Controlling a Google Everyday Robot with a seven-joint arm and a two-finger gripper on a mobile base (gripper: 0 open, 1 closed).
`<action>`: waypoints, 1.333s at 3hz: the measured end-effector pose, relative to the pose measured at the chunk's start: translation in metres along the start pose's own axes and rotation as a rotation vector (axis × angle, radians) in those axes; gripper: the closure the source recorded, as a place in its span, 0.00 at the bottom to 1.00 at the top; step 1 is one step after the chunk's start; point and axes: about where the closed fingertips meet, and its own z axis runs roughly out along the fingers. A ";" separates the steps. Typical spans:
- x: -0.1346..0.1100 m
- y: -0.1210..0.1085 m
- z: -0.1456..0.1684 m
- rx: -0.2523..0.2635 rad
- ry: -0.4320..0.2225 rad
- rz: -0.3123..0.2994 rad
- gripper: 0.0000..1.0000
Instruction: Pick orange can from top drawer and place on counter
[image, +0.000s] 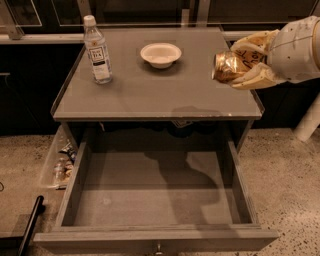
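The orange can (231, 66) is shiny orange-gold and lies on its side between my gripper's pale fingers. My gripper (246, 64) is shut on it and holds it in the air above the right part of the counter (155, 92), near the counter's right rim. The can casts a shadow on the counter near its front edge. The top drawer (155, 192) is pulled fully open below, with a bare grey floor and a small metal pull at the front.
A clear plastic bottle (97, 50) with a white label stands at the counter's back left. A white bowl (160, 54) sits at the back middle. A small tray of items (61, 164) lies on the floor left of the drawer. A black bar (30, 225) lies at the lower left.
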 end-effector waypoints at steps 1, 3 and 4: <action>0.000 0.000 0.000 0.000 0.000 0.000 1.00; 0.018 -0.034 0.021 0.030 -0.034 0.027 1.00; 0.034 -0.049 0.052 -0.003 -0.096 0.096 1.00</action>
